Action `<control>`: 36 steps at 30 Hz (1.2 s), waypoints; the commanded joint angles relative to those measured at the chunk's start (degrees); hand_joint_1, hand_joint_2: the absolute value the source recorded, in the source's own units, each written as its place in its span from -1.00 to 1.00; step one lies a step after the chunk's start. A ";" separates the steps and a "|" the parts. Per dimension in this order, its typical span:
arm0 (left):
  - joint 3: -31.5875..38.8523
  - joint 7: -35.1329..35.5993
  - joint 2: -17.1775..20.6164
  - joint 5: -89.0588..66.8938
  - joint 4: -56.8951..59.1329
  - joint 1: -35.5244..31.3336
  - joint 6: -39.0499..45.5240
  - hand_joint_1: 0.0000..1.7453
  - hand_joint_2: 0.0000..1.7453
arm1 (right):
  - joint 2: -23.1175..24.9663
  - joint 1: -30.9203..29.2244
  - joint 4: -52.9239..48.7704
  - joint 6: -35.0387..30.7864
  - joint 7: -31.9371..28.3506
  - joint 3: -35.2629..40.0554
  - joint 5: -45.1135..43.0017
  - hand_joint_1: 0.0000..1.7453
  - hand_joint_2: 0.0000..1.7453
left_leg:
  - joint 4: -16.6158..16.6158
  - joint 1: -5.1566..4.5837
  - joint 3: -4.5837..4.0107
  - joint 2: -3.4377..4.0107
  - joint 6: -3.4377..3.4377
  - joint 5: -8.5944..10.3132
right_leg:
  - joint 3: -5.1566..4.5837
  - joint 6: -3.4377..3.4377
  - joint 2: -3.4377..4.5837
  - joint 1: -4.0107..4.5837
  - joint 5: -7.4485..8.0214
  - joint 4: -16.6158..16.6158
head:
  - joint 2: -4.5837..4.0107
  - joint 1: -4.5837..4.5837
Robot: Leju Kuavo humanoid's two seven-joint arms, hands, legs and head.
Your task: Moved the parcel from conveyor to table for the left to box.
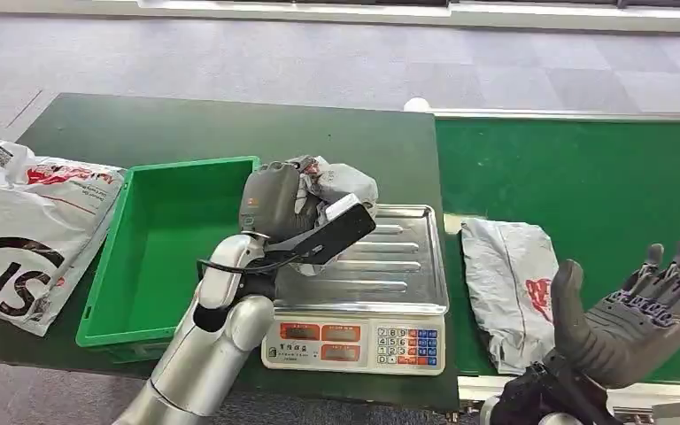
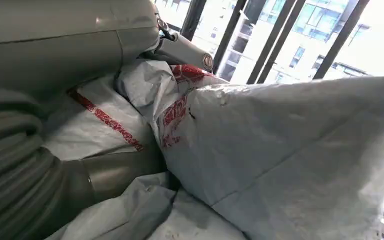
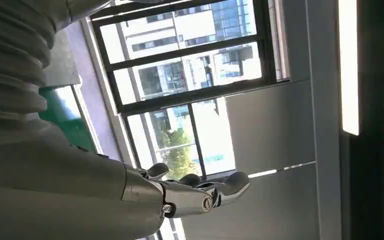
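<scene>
My left hand [image 1: 276, 202] grips a crumpled grey parcel [image 1: 343, 184] with red print, held above the far left corner of the scale's steel tray [image 1: 407, 252]. Seen from the left wrist, the parcel [image 2: 260, 150] bulges against the hand [image 2: 40, 165] and its thumb. A second grey parcel [image 1: 509, 283] with a red logo lies flat on the green conveyor [image 1: 584, 177], just right of the scale. My right hand [image 1: 630, 312] hovers palm up over the conveyor's near edge, fingers spread and holding nothing; the right wrist view shows that hand [image 3: 180, 192] against windows.
An open green bin [image 1: 164, 248] stands left of the scale on the dark green table [image 1: 186, 128]. Large white mailer bags [image 1: 27, 230] lie at the table's left end. The scale's keypad front [image 1: 354, 343] faces me.
</scene>
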 commanded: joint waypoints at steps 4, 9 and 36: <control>1.65 -0.08 1.17 -0.14 1.29 -1.53 -0.38 1.00 1.00 | -0.89 -0.90 0.66 -0.05 0.01 -1.95 -0.18 -1.00 1.00 | -0.02 0.02 0.02 0.05 0.00 0.01 | 0.01 -0.04 0.03 0.02 0.03 -0.03 | 0.00 0.00; 1.65 -0.08 1.17 -0.14 1.29 -1.53 -0.38 1.00 1.00 | -0.89 -0.90 0.66 -0.05 0.01 -1.95 -0.18 -1.00 1.00 | -0.07 0.00 0.04 0.06 0.01 0.03 | 0.02 -0.06 0.04 0.02 0.05 -0.07 | 0.00 0.00; 1.65 -0.08 1.17 -0.14 1.29 -1.53 -0.38 1.00 1.00 | -0.89 -0.90 0.66 -0.05 0.01 -1.95 -0.18 1.00 1.00 | -0.17 0.01 0.09 0.07 0.01 0.09 | 0.08 -0.10 0.05 0.03 0.11 -0.18 | 0.00 0.00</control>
